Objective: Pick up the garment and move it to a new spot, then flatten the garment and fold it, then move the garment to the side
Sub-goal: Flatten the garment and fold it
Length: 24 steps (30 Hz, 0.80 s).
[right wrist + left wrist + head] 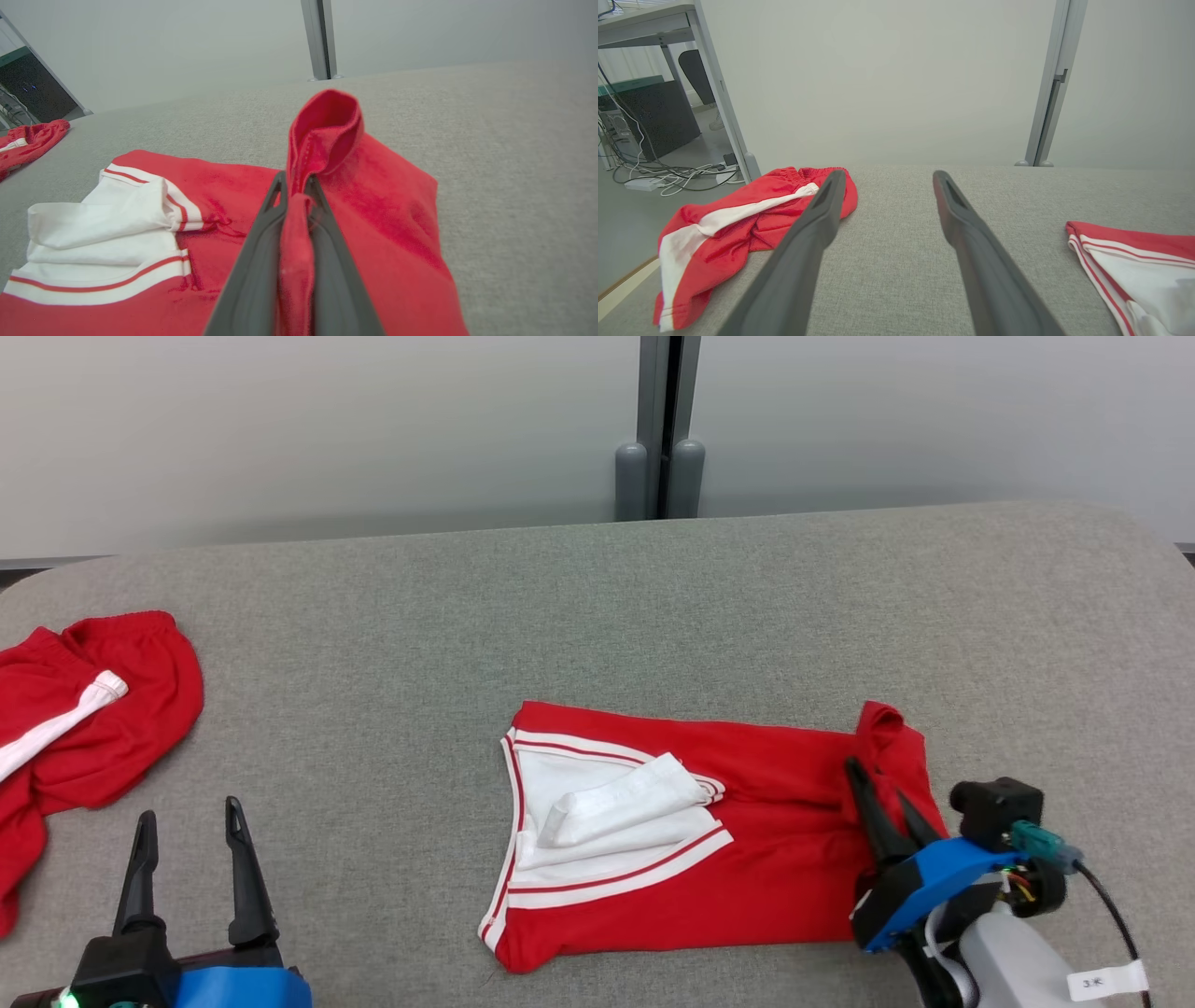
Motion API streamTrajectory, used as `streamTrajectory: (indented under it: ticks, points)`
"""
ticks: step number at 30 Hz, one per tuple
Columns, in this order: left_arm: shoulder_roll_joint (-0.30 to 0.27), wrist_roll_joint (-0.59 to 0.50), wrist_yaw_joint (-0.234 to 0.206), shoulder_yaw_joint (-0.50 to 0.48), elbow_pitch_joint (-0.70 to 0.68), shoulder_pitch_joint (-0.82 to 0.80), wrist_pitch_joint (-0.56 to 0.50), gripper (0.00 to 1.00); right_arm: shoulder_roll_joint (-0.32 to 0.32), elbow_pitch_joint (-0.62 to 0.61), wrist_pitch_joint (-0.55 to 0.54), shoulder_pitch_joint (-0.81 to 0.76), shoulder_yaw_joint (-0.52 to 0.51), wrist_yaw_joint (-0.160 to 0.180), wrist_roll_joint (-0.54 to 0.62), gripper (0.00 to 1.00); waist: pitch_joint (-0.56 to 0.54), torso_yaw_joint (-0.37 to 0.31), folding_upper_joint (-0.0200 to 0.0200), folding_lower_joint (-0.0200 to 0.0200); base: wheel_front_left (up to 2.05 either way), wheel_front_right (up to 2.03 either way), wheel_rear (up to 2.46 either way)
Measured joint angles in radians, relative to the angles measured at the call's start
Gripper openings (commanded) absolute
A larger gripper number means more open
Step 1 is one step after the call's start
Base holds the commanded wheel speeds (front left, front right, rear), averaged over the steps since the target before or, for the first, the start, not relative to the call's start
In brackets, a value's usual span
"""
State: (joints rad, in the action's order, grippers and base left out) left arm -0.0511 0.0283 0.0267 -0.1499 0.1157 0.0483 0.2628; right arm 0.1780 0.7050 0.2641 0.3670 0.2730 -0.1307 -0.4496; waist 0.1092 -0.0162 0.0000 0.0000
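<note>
Crumpled red-and-white shorts point(121, 728) at left edge of grey table point(597, 616), floor cables point(668, 175) beyond.

Ahead of you, a pale grey panelled wall point(327, 429) runs behind the grey woven-fabric tabletop point(597, 597), split by a grey metal upright post point(660, 420) on two rounded feet. Off to your left lie smooth grey floor point(626, 224), tangled black and white cables point(668, 173) and a black box-shaped cabinet point(654, 119) near a grey metal-framed desk point(644, 25). The light is soft and even.

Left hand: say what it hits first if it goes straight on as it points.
Probably the pale wall: the left hand points across bare table. One finger might graze the red shorts; depth unclear.
</note>
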Motion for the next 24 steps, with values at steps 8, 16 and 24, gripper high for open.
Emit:
streamTrajectory:
  ticks: [8, 16, 24]
  points:
    - [0.000, 0.006, -0.001, 0.025, 0.007, 0.002, 0.000, 1.00, -0.076, -0.025, 0.000, 0.039, 0.137, 0.000, -0.031, 0.00, 0.004, 0.024, 0.0000, 0.0000, 0.00, 0.00, 0.00]
    - [0.000, 0.012, 0.000, 0.048, 0.022, -0.016, 0.000, 1.00, -0.123, -0.029, 0.000, 0.104, 0.274, 0.000, -0.081, 0.00, 0.020, 0.051, 0.0000, 0.0000, 0.00, 0.00, 0.00]
    - [0.000, 0.015, 0.000, 0.072, 0.035, -0.037, 0.000, 1.00, -0.128, -0.061, 0.000, 0.163, 0.412, 0.000, -0.190, 0.00, 0.037, 0.081, 0.0000, 0.0000, 0.00, 0.00, 0.00]
